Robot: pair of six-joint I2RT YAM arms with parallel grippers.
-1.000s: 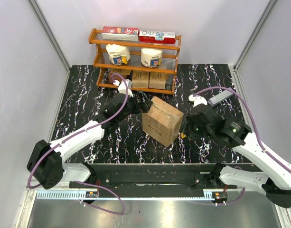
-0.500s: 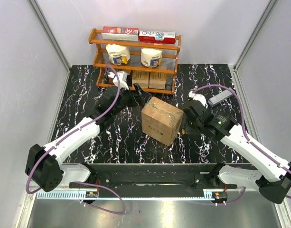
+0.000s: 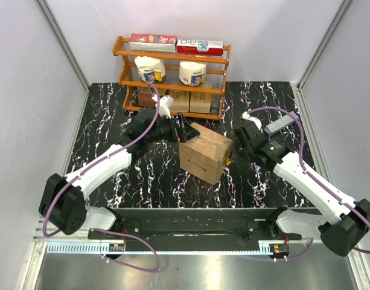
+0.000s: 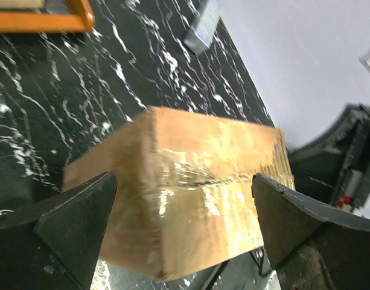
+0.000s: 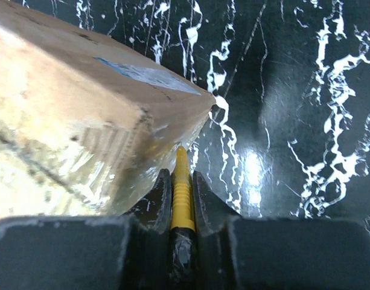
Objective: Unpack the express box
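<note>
**Opening step: tool tip at the box corner**

The express box (image 3: 203,156) is sitting mid-way across the black marbled table (image 3: 106,121), its taped seams apparently uncut. The right gripper (image 5: 181,181) is clamping a yellow tool (image 5: 181,202), probably a cutter, with its tip at the box's corner. The left gripper (image 4: 183,181) is hovering wide open over the box top. The next move likely calls for bracing the box and running the tip along a seam.

This is looking like a robotics lab test cell — white panels (image 3: 275,36) in aluminium framing (image 3: 63,45) are enclosing a black marbled surface (image 3: 100,139). A wooden rack (image 3: 172,58) is holding packaged goods, and the left arm (image 3: 106,169) and right arm (image 3: 311,184) are sitting bolted to a metal rail (image 3: 191,219).
</note>
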